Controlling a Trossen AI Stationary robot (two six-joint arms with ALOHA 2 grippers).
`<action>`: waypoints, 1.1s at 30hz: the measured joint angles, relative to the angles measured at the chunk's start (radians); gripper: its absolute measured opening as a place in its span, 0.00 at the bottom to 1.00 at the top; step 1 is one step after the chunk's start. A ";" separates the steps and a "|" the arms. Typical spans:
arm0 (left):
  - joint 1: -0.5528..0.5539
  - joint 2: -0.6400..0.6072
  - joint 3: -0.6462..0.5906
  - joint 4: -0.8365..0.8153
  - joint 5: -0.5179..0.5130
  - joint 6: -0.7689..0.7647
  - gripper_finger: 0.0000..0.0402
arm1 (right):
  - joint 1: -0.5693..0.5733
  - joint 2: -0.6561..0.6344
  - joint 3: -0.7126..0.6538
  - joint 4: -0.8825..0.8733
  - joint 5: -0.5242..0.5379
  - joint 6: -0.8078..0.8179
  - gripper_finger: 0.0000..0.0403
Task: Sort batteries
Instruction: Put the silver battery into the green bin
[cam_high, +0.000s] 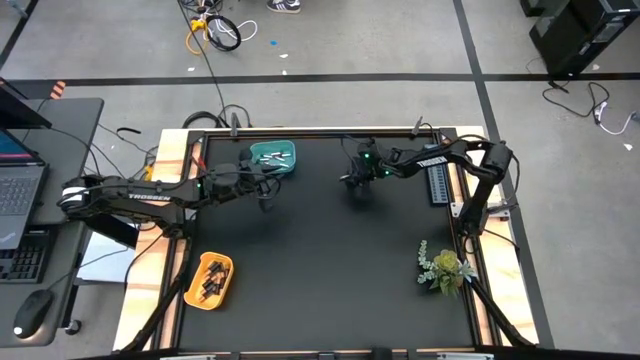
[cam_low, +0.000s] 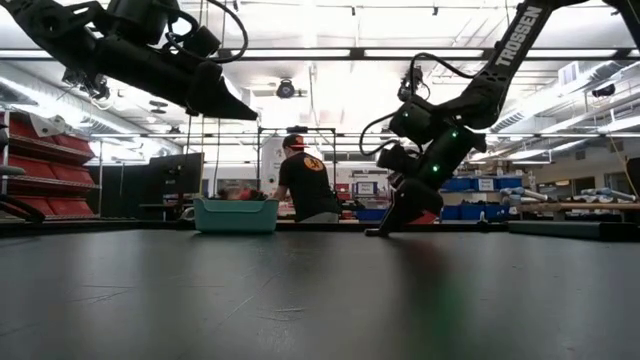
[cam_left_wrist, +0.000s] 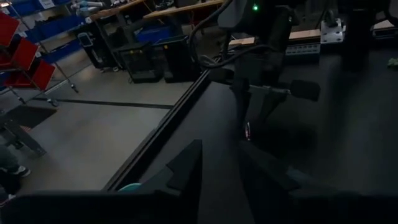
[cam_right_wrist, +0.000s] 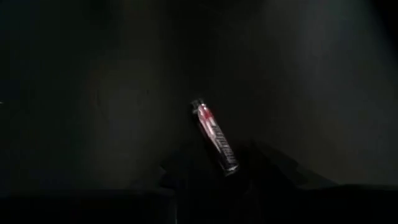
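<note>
A red and dark battery (cam_right_wrist: 214, 137) lies on the black table; it also shows as a red glint (cam_left_wrist: 247, 130) in the left wrist view. My right gripper (cam_high: 355, 183) (cam_low: 385, 228) is down at the table mid-far, open, with its fingers on either side of the battery's near end. My left gripper (cam_high: 266, 187) (cam_left_wrist: 221, 163) hovers open and empty just near of the teal bin (cam_high: 272, 157) (cam_low: 236, 215), which holds whitish batteries (cam_high: 277, 157). The yellow bin (cam_high: 208, 280) holds dark batteries (cam_high: 211, 281). My right gripper comes down slanting onto the table over the battery's end (cam_right_wrist: 230, 167); the picture is too dark there to tell whether its fingers touch the battery.
A grey ribbed strip (cam_high: 438, 183) lies along the table's right edge, and a small plant (cam_high: 443, 268) stands at the near right. The table's middle and near part (cam_high: 320, 280) is bare black mat. A person (cam_low: 305, 185) stands beyond the far edge.
</note>
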 joint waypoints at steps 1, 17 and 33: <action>0.000 0.000 0.000 0.000 0.000 0.000 0.29 | 0.001 0.000 0.000 -0.003 -0.002 0.006 0.34; -0.023 0.000 0.000 0.000 0.000 -0.024 0.29 | 0.109 0.105 0.007 0.066 0.191 0.087 0.05; -0.074 -0.156 0.000 -0.116 -0.059 -0.005 0.29 | 0.160 0.051 -0.002 0.170 0.103 0.158 0.01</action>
